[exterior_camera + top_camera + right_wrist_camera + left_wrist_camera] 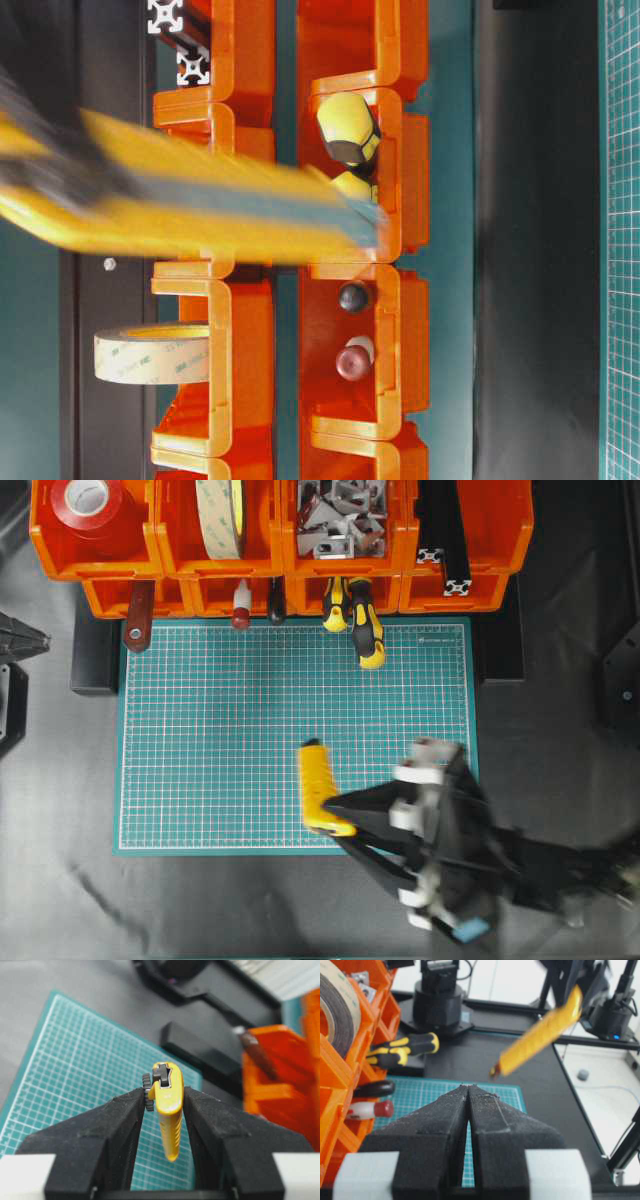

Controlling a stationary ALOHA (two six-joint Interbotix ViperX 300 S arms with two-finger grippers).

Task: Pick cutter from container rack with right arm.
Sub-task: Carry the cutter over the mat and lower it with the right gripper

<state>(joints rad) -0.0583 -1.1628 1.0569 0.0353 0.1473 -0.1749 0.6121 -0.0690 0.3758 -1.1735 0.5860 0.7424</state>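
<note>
The yellow cutter hangs above the green cutting mat, near its front right part, away from the orange container rack. My right gripper is shut on the cutter's rear end. In the right wrist view the cutter sits pinched between both black fingers, its black slider facing up, and my right gripper is over the mat. The left wrist view shows the cutter raised in the air, tip down and blurred. My left gripper is shut and empty at the mat's left side.
The rack's lower bins hold yellow-and-black screwdrivers and red-handled tools. Upper bins hold a red tape roll, a wide tape roll, metal brackets and black extrusions.
</note>
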